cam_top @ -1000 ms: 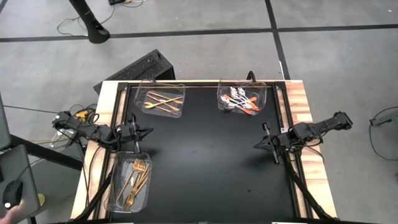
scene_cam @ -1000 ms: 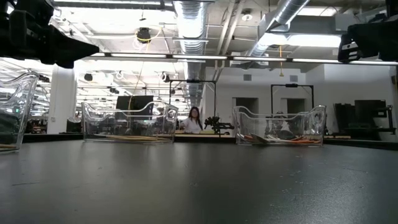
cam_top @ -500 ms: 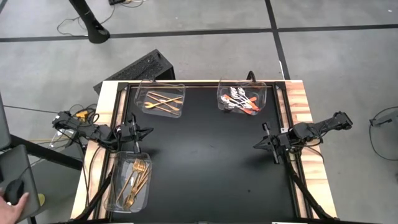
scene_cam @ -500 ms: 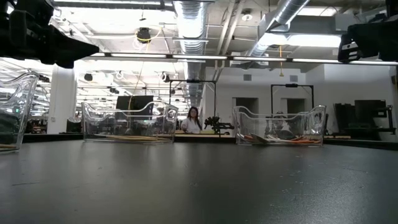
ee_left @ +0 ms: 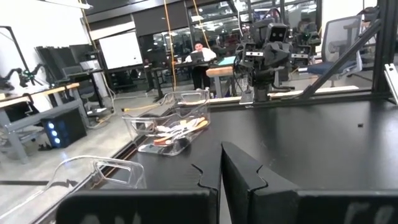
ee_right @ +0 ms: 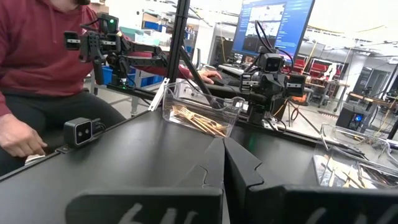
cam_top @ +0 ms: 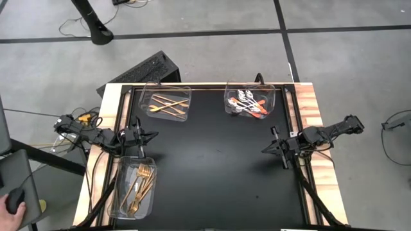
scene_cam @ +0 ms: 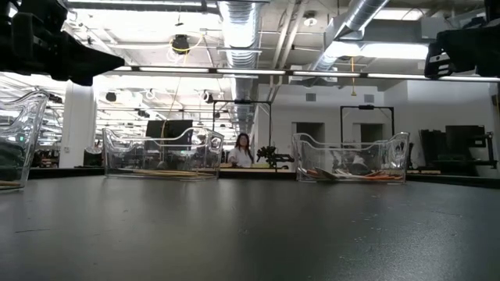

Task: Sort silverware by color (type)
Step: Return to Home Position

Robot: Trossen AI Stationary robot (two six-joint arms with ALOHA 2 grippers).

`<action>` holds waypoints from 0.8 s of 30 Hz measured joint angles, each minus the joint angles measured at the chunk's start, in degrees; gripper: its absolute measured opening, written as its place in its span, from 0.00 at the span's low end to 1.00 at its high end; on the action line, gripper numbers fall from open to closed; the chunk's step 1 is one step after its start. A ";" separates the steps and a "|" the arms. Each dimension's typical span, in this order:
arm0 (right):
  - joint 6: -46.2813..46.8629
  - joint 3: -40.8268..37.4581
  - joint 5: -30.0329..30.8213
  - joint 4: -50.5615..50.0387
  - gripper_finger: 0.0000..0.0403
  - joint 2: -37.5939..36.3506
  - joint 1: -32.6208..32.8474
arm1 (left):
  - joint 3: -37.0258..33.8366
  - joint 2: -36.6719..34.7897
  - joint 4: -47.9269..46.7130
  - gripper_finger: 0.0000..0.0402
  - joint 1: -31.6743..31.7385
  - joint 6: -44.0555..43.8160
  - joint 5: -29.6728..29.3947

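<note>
Since a second ago only a person's palm [cam_top: 13,205] on a mouse off the desk's corner has shifted a little; both arms and all the silverware lie as they were.

The gold knives [cam_top: 168,105] sit in the knife tray [cam_top: 188,96], my landmark. Level with it across the desk [cam_top: 218,173], the red-handled spoons [cam_top: 247,106] fill the spoon tray [cam_top: 226,96]. Nearer the front edge, on the knife tray's own side, the gold forks [cam_top: 141,186] lie in the fork tray [cam_top: 119,192]. No utensil lies loose on the bare desk, so the sorting looks done.

The left hand [cam_top: 153,135] hangs between the knife tray and the fork tray, fingers pressed together on nothing. The right hand [cam_top: 265,150] is well apart from the knife tray, out past the spoon tray, likewise closed and empty.

The risk I see is the left arm: parked so close to the fork tray, a low swing could clip its rim and spill the forks. The seated person in red [ee_right: 37,50] beyond that arm is also near. A large black box [cam_top: 144,70] lies on the floor behind the knife tray, out of the way.
</note>
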 joint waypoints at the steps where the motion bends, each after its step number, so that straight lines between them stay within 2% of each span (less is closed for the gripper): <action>1: 0.00 0.00 0.00 0.00 0.04 0.00 -0.01 | 0.00 0.00 0.00 0.00 0.02 -0.12 0.00; 24: 0.00 0.00 0.00 0.00 0.04 0.00 -0.01 | 0.02 0.00 0.00 0.00 0.00 0.05 0.00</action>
